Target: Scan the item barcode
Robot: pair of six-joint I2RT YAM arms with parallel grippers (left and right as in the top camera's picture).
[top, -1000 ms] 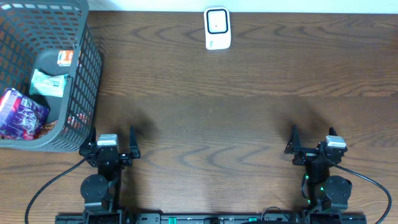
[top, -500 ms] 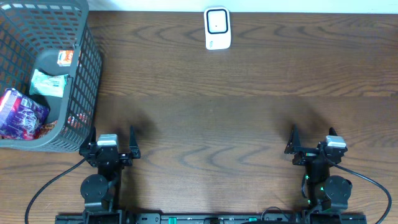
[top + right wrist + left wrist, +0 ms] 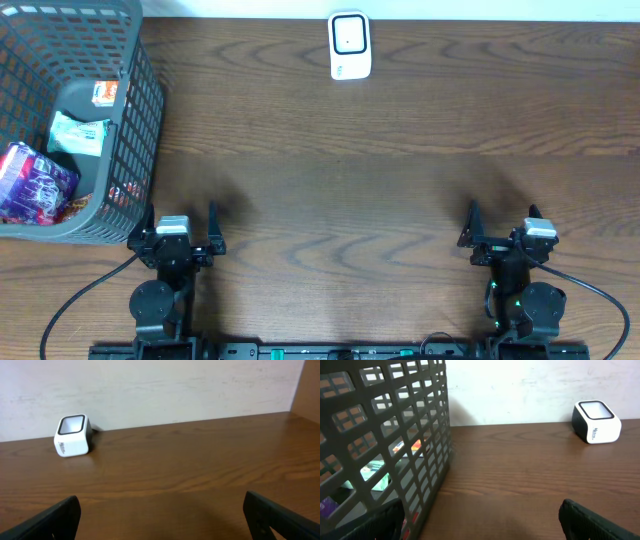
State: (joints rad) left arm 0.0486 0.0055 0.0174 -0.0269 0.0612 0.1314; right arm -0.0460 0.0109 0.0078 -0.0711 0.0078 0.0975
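The brown wood-grain desk [image 3: 400,180] carries a grey mesh basket [image 3: 135,120] at its far left corner and a small white scanner [image 3: 350,45] at the middle of its far edge, just in front of the pale wall. The scanner's dark-framed window faces upward. The items for scanning all lie inside the basket: a purple packet [image 3: 35,185] at the near left, a green-and-white packet [image 3: 78,133] in the middle, and a small orange-and-white pack [image 3: 105,93] beyond it. No barcode can be made out on any of them. The left hand [image 3: 180,215] sits at the near edge of the desk, just beside the basket's near right corner. Its two fingers [image 3: 375,522] are spread wide with nothing between them. The right hand [image 3: 503,215] sits at the near edge on the opposite side, well apart from the basket and the scanner. It is likewise spread wide and holds nothing. Both hands point toward the far edge of the desk.
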